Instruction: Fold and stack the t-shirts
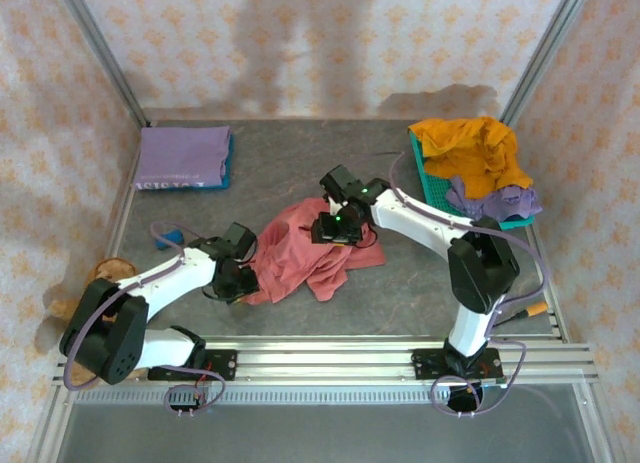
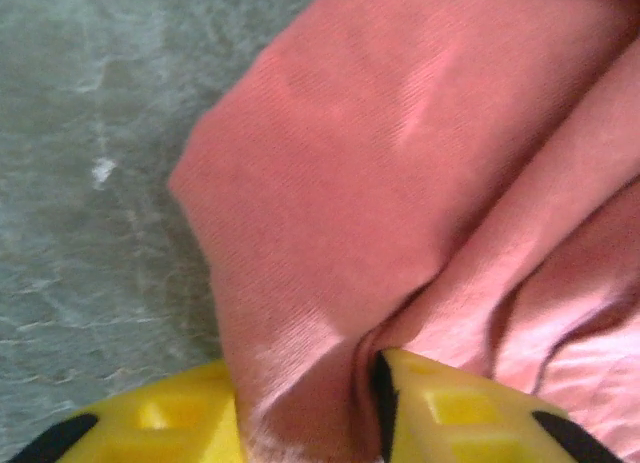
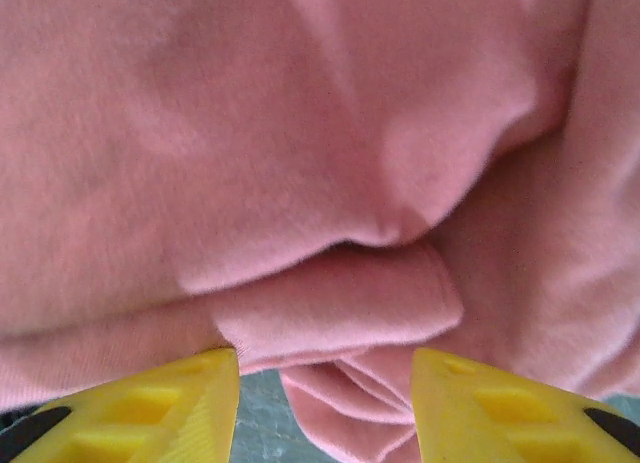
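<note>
2 claws, one shirt. On the left gripper (image 2: pixel 305 388) the yellow fingers are closing around a ridge of the dusty red soft cloth t-shirt (image 2: pixel 400 183). Cloth is bunched between the pads at the shirt's edge, with the bare grey stone-look table (image 2: pixel 90 183) just beside. On the right gripper (image 3: pixel 325 368) the jaws are spread and hold nothing. A rolled hem fold lies just ahead of the gap, close to one finger; I can't tell if it touches.

In the top view the right claw sits over the shirt's far-right part and the left claw at its near-left corner. The shirt is a crumpled heap mid-table between the arms.

Handling, my read:
- Light, limp, no stiffness, so it drapes and drags.
- Knit has decent friction, so slip is unlikely on a full fold.
- Not fragile.
- Plies overlap, so a deep bite risks taking two layers.

Best holds are hem or shoulder edges, single ply, one per claw and well apart so it pulls flat. The rolled hem is the right claw's nearest candidate.

Further out, a folded lavender purple t-shirt (image 1: pixel 180 153) sits at the far-left corner, probably the stack. A mustard orange t-shirt (image 1: pixel 470 148) and a crumpled lavender t-shirt (image 1: pixel 490 198) are piled on the teal mesh plastic basket (image 1: pixel 432 188) at far right.
</note>
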`<state>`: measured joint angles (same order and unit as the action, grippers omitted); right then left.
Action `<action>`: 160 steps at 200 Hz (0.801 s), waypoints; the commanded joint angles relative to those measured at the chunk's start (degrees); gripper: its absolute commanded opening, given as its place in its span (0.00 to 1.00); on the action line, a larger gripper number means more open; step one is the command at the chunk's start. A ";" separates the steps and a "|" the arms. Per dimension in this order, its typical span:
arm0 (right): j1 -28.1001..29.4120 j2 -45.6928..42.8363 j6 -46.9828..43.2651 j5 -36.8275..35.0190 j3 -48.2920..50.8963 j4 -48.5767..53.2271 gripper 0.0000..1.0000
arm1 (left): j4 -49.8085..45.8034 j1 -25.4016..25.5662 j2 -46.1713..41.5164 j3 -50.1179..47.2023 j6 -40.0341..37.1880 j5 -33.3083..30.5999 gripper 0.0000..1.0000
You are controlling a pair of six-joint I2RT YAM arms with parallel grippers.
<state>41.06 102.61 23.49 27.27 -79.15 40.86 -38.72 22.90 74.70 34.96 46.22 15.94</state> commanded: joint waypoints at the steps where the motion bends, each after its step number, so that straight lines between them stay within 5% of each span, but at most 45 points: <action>1: -0.12 3.95 -2.14 -0.73 -2.97 -1.85 0.49 | 1.21 0.17 2.11 1.62 -0.73 -0.91 0.24; 40: -0.10 7.41 -3.96 -2.33 -4.63 -1.71 0.46 | 0.88 0.20 3.71 4.00 -1.91 -0.74 0.05; 75: -0.10 4.75 -3.51 -1.54 -4.89 -1.34 0.11 | -1.17 0.09 2.33 7.42 -2.83 -2.32 0.00; 96: -0.10 1.32 -3.64 -3.36 -5.67 0.70 0.00 | -4.02 -0.56 0.79 11.04 -4.53 -4.54 0.00; 160: -0.60 -9.35 -4.65 -12.34 -11.70 7.59 0.00 | -16.65 -6.69 -2.91 28.93 -13.52 -9.55 0.00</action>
<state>41.06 98.59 20.03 21.47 -86.46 44.07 -47.13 18.74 74.70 56.16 38.37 11.62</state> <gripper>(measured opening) 0.042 0.051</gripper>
